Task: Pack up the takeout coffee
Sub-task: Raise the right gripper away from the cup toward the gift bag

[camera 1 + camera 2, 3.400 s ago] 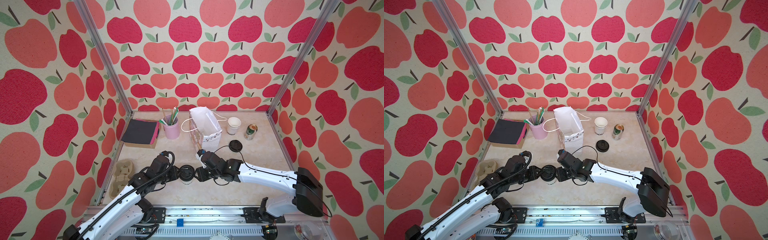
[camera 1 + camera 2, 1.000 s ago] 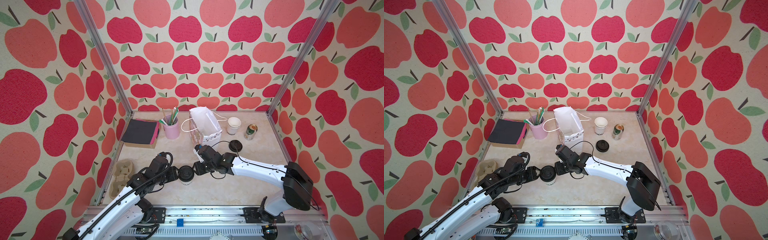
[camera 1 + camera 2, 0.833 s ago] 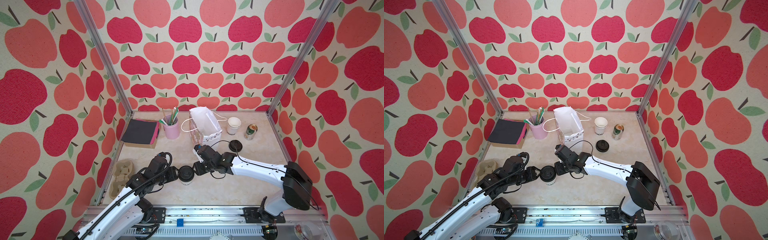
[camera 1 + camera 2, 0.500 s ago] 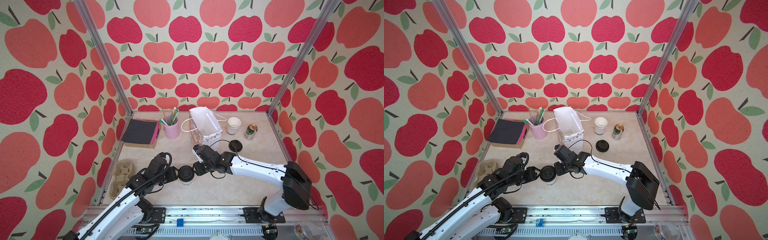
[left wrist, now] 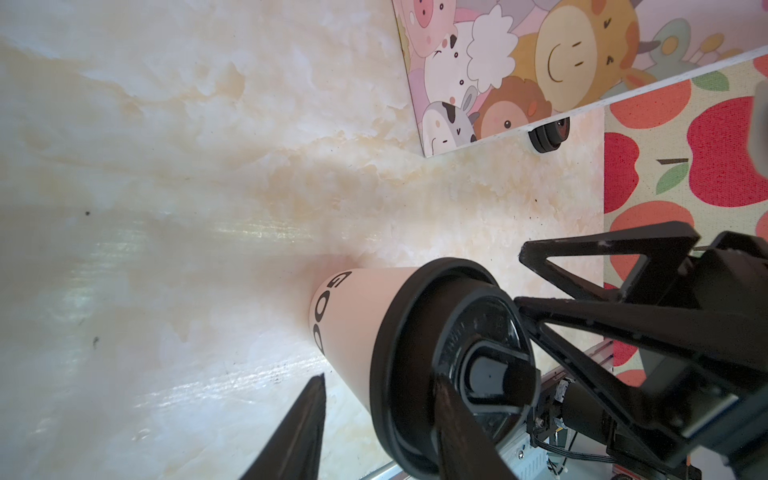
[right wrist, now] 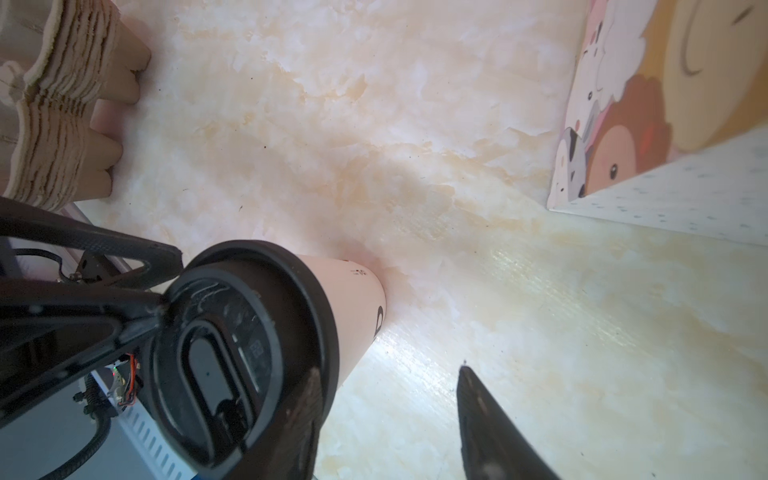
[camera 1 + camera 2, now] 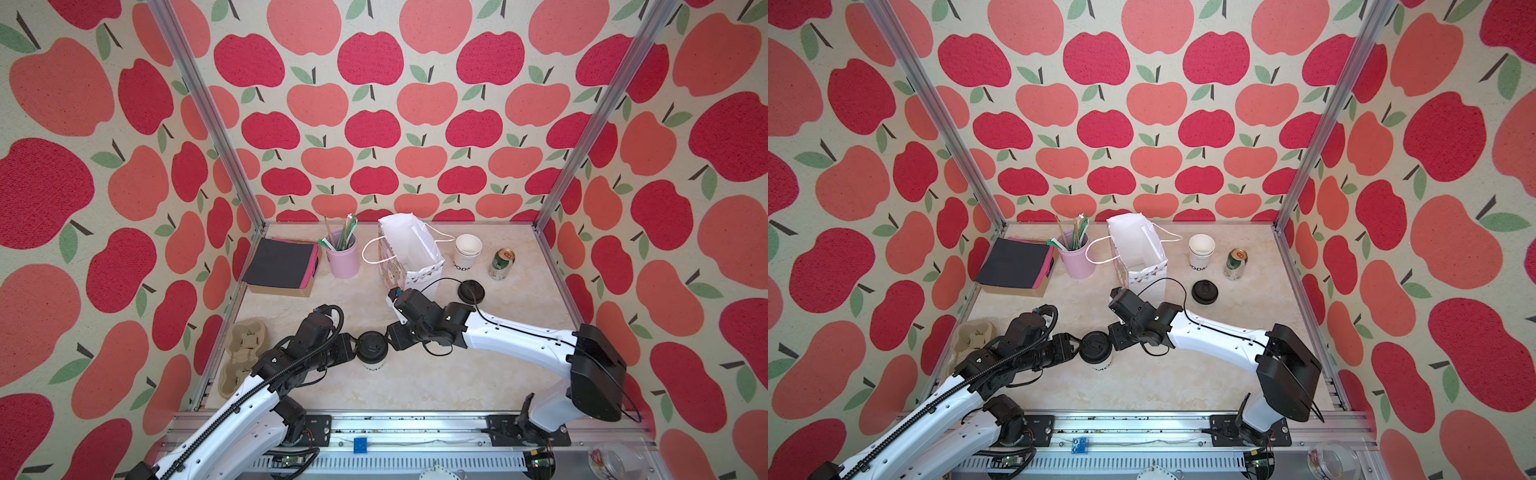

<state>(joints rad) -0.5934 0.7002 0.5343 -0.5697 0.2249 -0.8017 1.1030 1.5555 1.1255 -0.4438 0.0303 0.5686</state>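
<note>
Front-centre on the table (image 7: 415, 386) — takeout coffee (image 7: 372, 352) upright between left gripper (image 7: 352, 344) and right gripper (image 7: 388, 338). Both half-spread, touching its lid (image 5: 453, 332).

The takeout coffee (image 7: 372, 352) is a single white paper cup, tapering toward its base, capped by a round black plastic lid (image 5: 428, 332). It stands upright on the marbled bench (image 7: 415, 386), toward the front and near the middle in both top views (image 7: 1096, 352). The lid sits on the rim and is level all the way around. It has a raised outer ring and an oval recess in its top. Bold dark lettering (image 5: 322, 309) runs around the wall just above the base. The paper wall (image 6: 353, 299) looks smooth and undented.
</note>
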